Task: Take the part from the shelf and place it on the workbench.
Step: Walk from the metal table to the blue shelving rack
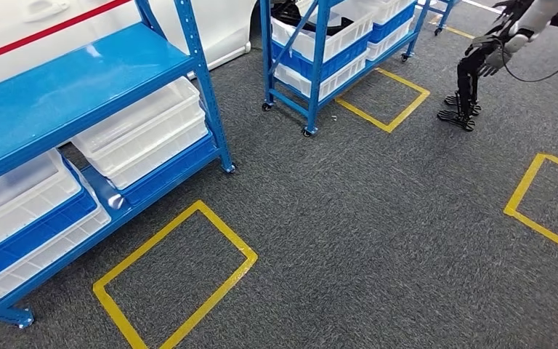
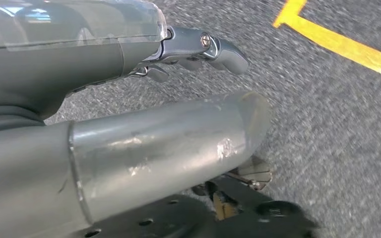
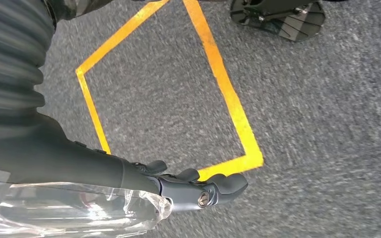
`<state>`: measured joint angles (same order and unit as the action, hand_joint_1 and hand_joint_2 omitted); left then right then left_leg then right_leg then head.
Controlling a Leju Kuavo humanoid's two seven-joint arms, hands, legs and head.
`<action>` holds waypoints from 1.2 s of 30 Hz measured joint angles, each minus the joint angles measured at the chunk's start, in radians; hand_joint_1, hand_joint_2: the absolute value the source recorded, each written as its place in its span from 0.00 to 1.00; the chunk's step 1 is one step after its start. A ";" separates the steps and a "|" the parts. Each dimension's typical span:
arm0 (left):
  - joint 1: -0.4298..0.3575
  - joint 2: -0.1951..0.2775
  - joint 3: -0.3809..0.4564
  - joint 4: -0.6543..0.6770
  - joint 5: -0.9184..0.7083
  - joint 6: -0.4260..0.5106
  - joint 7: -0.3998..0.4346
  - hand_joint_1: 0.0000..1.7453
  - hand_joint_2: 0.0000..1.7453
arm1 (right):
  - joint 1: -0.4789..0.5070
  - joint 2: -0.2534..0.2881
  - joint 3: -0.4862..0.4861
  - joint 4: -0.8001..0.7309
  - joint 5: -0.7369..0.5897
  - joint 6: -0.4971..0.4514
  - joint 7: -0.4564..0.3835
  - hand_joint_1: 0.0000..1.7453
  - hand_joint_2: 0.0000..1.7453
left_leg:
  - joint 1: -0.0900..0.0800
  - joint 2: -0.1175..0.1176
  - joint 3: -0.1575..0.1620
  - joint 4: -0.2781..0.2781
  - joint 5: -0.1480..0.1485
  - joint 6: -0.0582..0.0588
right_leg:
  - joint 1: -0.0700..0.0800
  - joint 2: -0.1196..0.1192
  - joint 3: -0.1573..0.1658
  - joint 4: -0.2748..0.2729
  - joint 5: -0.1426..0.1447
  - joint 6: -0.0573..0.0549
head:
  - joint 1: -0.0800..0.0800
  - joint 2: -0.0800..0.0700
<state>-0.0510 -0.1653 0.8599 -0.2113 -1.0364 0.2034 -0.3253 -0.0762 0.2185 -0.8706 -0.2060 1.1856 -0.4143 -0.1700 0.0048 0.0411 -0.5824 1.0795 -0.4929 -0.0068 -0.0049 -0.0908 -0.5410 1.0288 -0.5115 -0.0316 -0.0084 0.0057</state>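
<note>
Both hands [image 2: 198,49] [image 3: 198,191] slack, holding nothing; white bins [image 1: 142,131] on blue shelf [image 1: 65,87], contents hidden.

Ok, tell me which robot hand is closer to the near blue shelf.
Left, probably. The shelf stands on the robot's left; the left robot hand hangs that side, the right robot hand opposite, over yellow floor tape.

The left hand [image 2: 168,94] has a thick, glossy grey thumb [image 2: 168,148], scuffed and scratched near its rounded tip, beside slimmer silver-grey fingers [image 2: 203,47] with a cross-head screw at one joint. Clear plastic wrap covers the part behind the fingers. The right hand [image 3: 178,188] is dark grey, its fingers [image 3: 228,183] rounded, a brass-toned screw in one joint, clear wrap and a ribbed grey cover [image 3: 10,59] behind it.
</note>
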 joint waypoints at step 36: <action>-0.004 -0.033 0.003 0.000 -0.016 0.032 -0.008 0.00 0.00 | 0.007 -0.026 -0.046 -0.001 -0.041 -0.013 -0.045 0.00 1.00 | -0.008 -0.002 0.038 -0.082 0.027 0.034 | -0.004 -0.031 0.016 0.002 -0.008 0.031 | 0.001 0.000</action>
<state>-0.0550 -0.1984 0.8625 -0.2111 -1.0526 0.2358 -0.3333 -0.0697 0.1926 -0.9171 -0.2067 1.1449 -0.4270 -0.2145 -0.0032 0.0392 -0.5448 0.9977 -0.4660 0.0277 -0.0085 -0.1215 -0.5254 1.0307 -0.5200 -0.0006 -0.0075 0.0057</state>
